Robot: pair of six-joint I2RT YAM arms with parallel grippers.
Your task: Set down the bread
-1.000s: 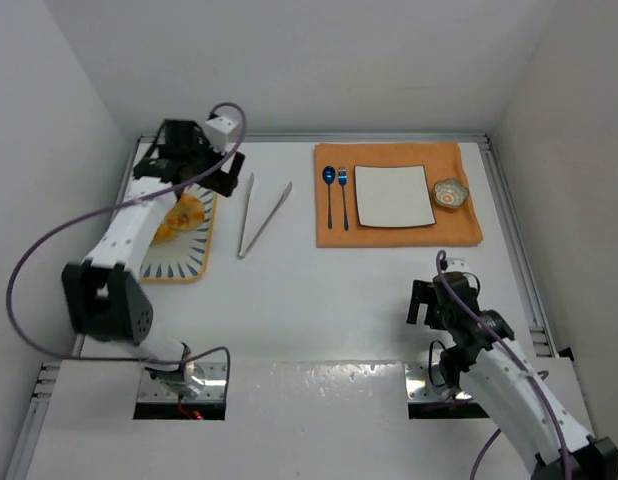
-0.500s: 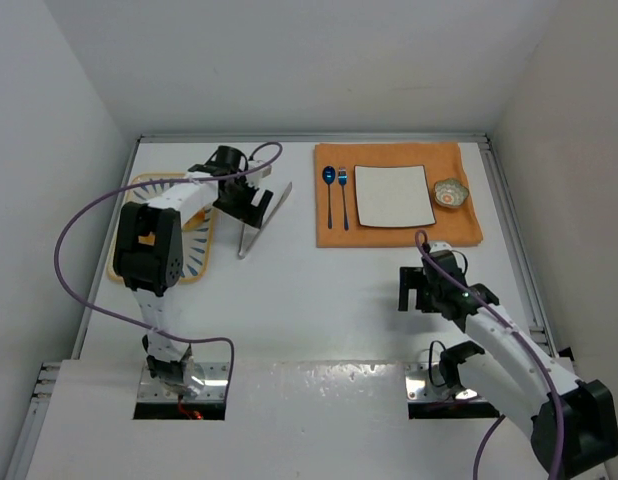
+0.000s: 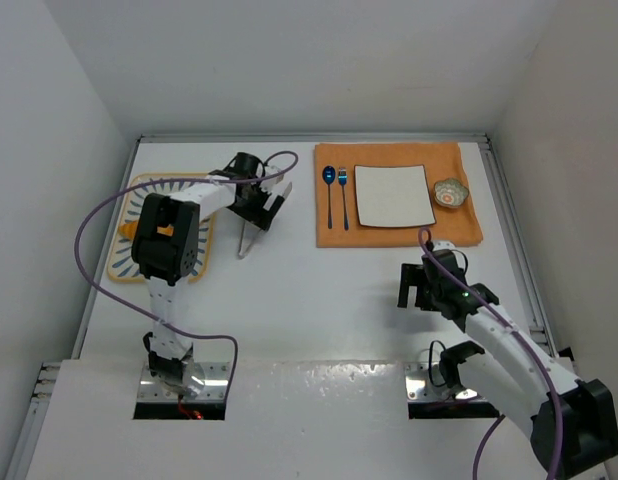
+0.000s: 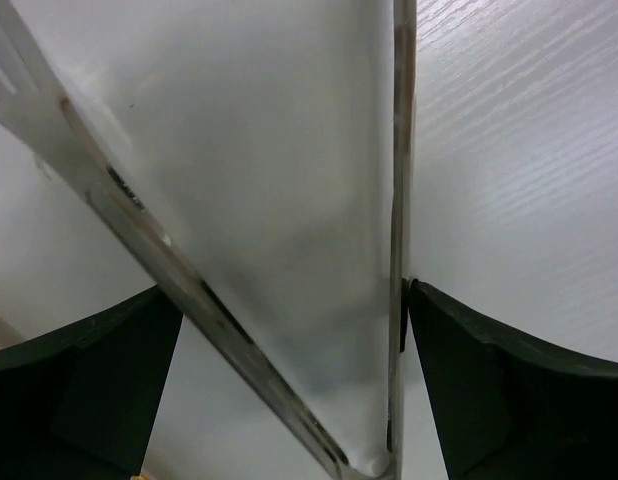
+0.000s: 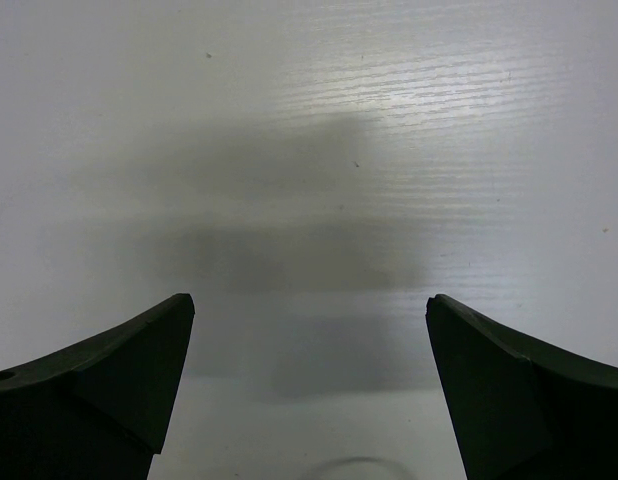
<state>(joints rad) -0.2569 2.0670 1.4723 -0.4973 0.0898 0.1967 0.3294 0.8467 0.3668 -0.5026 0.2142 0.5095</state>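
A striped, orange-rimmed tray [image 3: 119,262] sits by the left wall, and the bread [image 3: 168,230] lies on it (mostly hidden beneath the left arm). Just to the right, the left gripper [image 3: 263,206] straddles slim, shiny metal tongs [image 3: 246,238], its jaws spread wide and not clamped on them. Bare white table [image 3: 319,300] follows. The right gripper [image 3: 420,290] hangs above it with its jaws apart, near the front edge of an orange cloth mat [image 3: 459,228].

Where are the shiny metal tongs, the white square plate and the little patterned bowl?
shiny metal tongs [image 4: 400,150], left wrist view, on the right arm.
white square plate [image 3: 394,195], top view, its middle.
little patterned bowl [image 3: 450,193], top view, its inside.
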